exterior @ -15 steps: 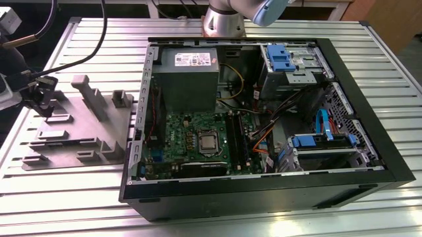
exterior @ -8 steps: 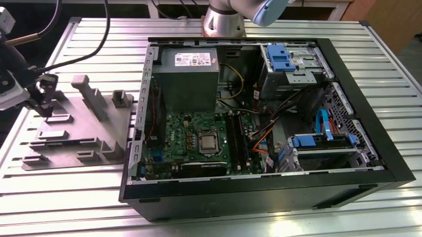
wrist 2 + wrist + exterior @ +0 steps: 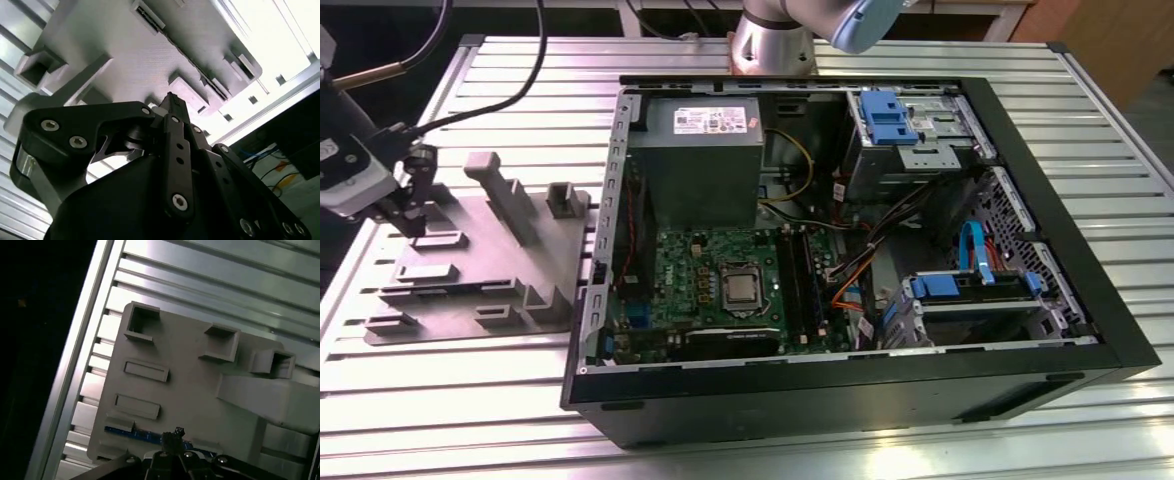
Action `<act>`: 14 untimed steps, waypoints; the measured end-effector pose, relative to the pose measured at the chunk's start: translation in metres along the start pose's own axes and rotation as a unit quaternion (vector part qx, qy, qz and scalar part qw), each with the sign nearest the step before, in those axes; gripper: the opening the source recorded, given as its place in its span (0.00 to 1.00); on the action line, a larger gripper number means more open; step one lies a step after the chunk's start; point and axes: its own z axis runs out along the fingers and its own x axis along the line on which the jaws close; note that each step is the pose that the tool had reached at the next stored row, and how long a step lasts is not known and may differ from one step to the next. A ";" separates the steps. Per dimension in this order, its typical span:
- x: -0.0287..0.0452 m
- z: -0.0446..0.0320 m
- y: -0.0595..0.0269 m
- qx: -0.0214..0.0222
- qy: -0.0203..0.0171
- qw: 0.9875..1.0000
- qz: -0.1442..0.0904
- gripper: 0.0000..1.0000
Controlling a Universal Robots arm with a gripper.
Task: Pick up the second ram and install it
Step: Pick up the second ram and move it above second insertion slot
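We see a slatted metal table (image 3: 454, 400) carrying an open computer case (image 3: 854, 400), which takes up the middle and the exterior view's right. Its green motherboard (image 3: 700, 275) lies flat inside, on the near side of the grey power supply (image 3: 696, 160). We cannot tell whether a strip already sits in the board's memory slots.

On the exterior view's left, just beside the case, lies a grey fixture plate (image 3: 480, 260) with raised holders and pockets. The gripper (image 3: 416, 228) hangs over the left part of this plate. Its fingers are drawn together, with nothing between them that we can make out.

The second ram (image 3: 145, 435) stands on edge in a narrow slot toward the plate's near side. In the first wrist view the gripper tip sits right over it, though we cannot tell whether they touch. The ram shows as a long, thin blue strip, mostly sunk in its slot, with its chips hidden.

We judge it light and stiff but fragile. We would grip it by the exposed long edge near the middle, with the pads flat on both faces and away from the contacts. It is thin and smooth, so an off-centre grip could let it tilt or slip.
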 end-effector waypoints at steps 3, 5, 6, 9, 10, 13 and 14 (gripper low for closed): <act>0.0000 0.0002 0.0000 -0.001 0.001 1.000 -0.027 0.10; 0.0000 0.0004 0.0000 -0.001 0.002 0.999 -0.045 0.10; 0.0000 0.0005 0.0000 -0.002 0.002 0.999 -0.054 0.10; 0.0000 0.0007 0.0000 -0.002 0.003 0.997 -0.082 0.10; 0.0000 0.0008 0.0000 -0.003 0.003 0.996 -0.091 0.10; 0.0000 0.0011 0.0000 -0.003 0.004 0.993 -0.118 0.10; 0.0000 0.0013 -0.0001 -0.004 0.004 0.992 -0.127 0.10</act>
